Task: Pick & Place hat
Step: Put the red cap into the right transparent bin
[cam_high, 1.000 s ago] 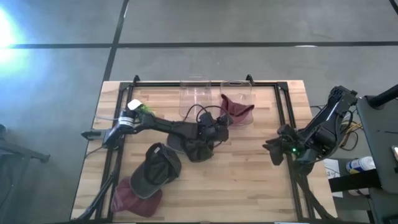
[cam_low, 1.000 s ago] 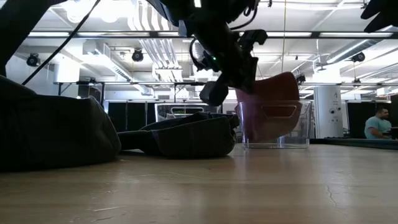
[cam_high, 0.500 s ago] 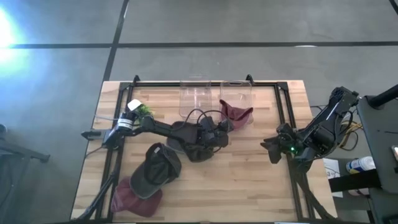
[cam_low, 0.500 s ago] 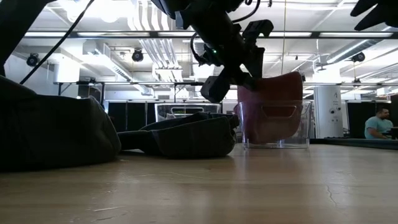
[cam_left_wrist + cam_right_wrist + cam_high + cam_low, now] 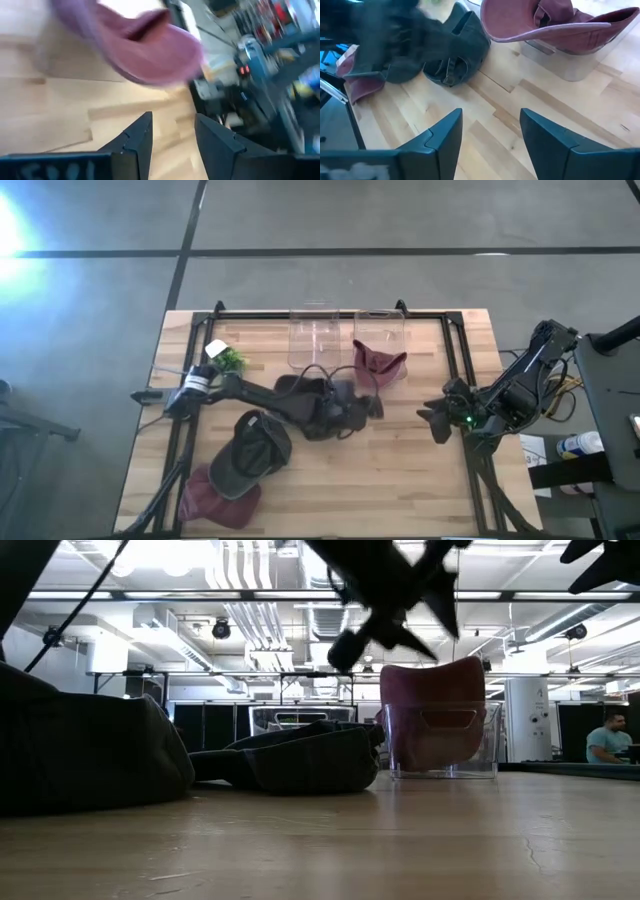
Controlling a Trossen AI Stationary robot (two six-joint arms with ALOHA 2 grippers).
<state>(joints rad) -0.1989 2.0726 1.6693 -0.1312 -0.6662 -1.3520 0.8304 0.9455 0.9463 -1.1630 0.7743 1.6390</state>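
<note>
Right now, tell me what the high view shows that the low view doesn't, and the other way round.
Only the high view shows a maroon hat beside the olive cap near the table's front left corner. Only the low view shows the room behind, with a person far off. Both show the maroon hat in the clear bin, the dark hat on the table, and the left hand empty near them.

The wooden bench [image 5: 400,470] carries two clear bins [image 5: 314,338] at its far edge. On it lie a dark hat [image 5: 305,412] mid-bench and a grey cap [image 5: 250,453] resting on a maroon hat [image 5: 215,498] near the front left corner.
</note>
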